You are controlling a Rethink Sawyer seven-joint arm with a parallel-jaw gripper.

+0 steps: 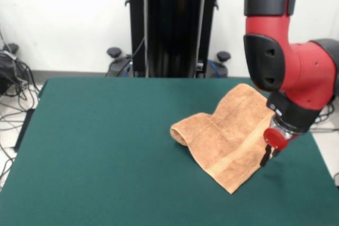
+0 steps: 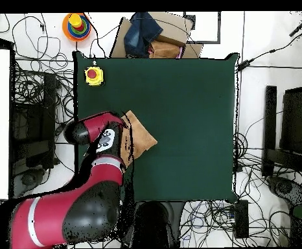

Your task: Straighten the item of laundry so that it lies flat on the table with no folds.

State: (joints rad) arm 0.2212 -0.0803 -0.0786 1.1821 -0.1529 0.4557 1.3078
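Cables (image 1: pixel 16 86) lie tangled on the pale floor off the desk's left side in the front view, and more wiring rings the desk on every side in the overhead view. A black pedestal (image 1: pixel 172 25) stands at the far edge of the desk, with a white wall behind it. In the overhead view a yellow box with a red button (image 2: pixel 94 76) sits on the desk near one corner, well apart from the towel, while a coloured ring toy (image 2: pixel 77 24) and a cardboard box (image 2: pixel 163 35) with dark cloth on it rest on the floor beyond the desk. The red and black arm (image 1: pixel 288 56) comes down on the right in the front view and covers part of the towel's right side. The desk (image 1: pixel 106 152) has a dark green felt-like top. The towel (image 1: pixel 228 138), light orange-tan terry cloth, lies on the right half of the desk in the front view, close to the right edge; it is not flat, with its left end rolled or folded under and a ridge across its middle, and a woven stripe band runs near its near end. The gripper (image 1: pixel 266 154) is at the towel's right edge, low against the desk; its dark fingertips point down beside the cloth, but whether they are spread or pinching the towel I cannot tell. Wide bare green surface stretches to the left and near side of the towel, while little room remains between the towel and the right edge.
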